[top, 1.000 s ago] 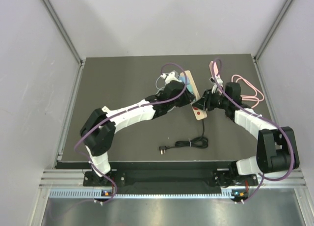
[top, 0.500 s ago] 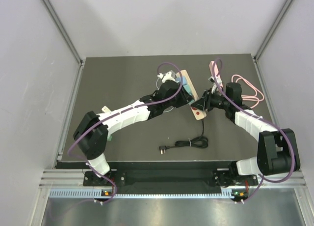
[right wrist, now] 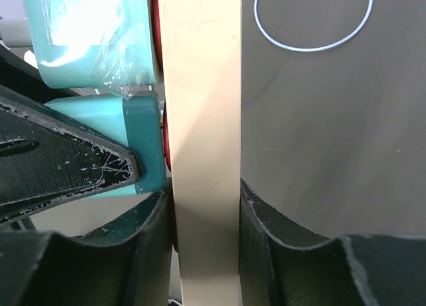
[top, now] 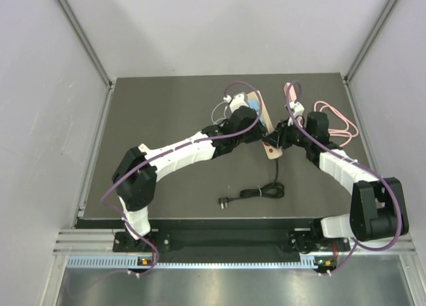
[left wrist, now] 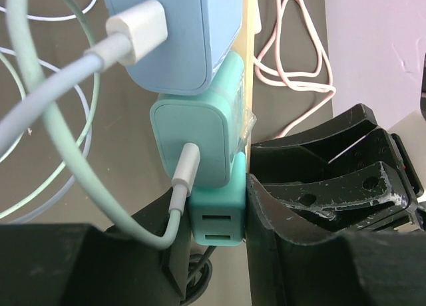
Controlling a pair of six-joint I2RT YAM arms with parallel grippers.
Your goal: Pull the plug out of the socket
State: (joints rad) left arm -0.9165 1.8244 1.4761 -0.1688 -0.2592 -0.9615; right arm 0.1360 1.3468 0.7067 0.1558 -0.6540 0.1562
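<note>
Dark-teal plug [left wrist: 216,226], on strip [right wrist: 200,86] mid-table, pinched across flat sides by left gripper [left wrist: 214,206], right gripper [right wrist: 205,199] clamping strip edges; probably light, hard, slick plastic, so hold low, pull straight.

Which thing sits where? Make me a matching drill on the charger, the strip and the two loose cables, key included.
Things:
1. dark teal two-port charger plug
2. cream plastic power strip
3. thin black cord with a plug
4. pink looped cable

Places:
a. loose on the dark table, by its right edge
b. between the left gripper's fingers
c. loose on the table, toward its near edge
d. between the right gripper's fingers

Pairs: 1-b, 2-d, 3-c, 4-a
</note>
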